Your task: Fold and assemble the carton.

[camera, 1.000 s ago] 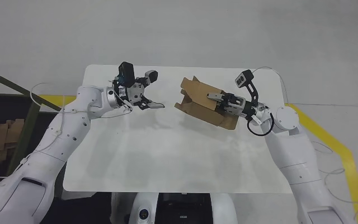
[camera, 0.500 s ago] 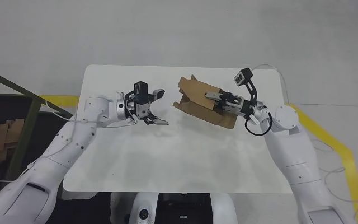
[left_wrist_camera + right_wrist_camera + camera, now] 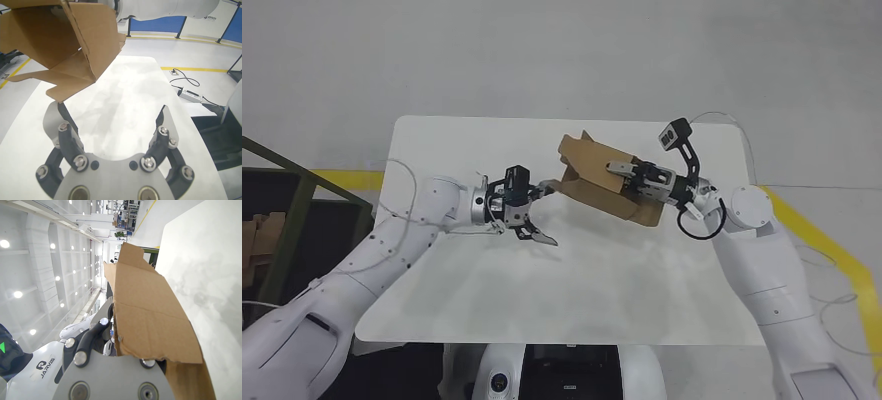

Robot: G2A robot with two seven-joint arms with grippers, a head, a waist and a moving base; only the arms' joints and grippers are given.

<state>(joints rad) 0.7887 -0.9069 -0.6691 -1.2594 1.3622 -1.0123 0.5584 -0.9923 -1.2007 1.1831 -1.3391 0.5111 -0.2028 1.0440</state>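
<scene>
Left gripper (image 3: 110, 106): is standing wide open and holding nothing, well above the table just beside the carton's open end.
Left fingers (image 3: 65, 123): one tip is sitting right under the corner of the carton's lowest flap, either touching it or a hair apart, and I cannot tell which. The other tip is pointing out over bare table.
Right gripper (image 3: 625, 174): is clamping one wall of the carton near its closed end. One jaw is showing against the outer face of the cardboard and the other is hiding behind it.
Carton (image 3: 594, 182): is being held tilted over the far right part of the table. Its open mouth is facing the left gripper. The inside is showing hollow, the end flaps are spreading out unfolded, and the lowest flap is hanging down toward the table.
Table (image 3: 542, 290): is lying white and round-cornered under both arms.
Cable (image 3: 186, 80): is trailing across the floor beside the table, running into a small white box (image 3: 190, 94).
Barriers (image 3: 162, 24): blue panels on black posts are standing in the room behind the carton.
</scene>
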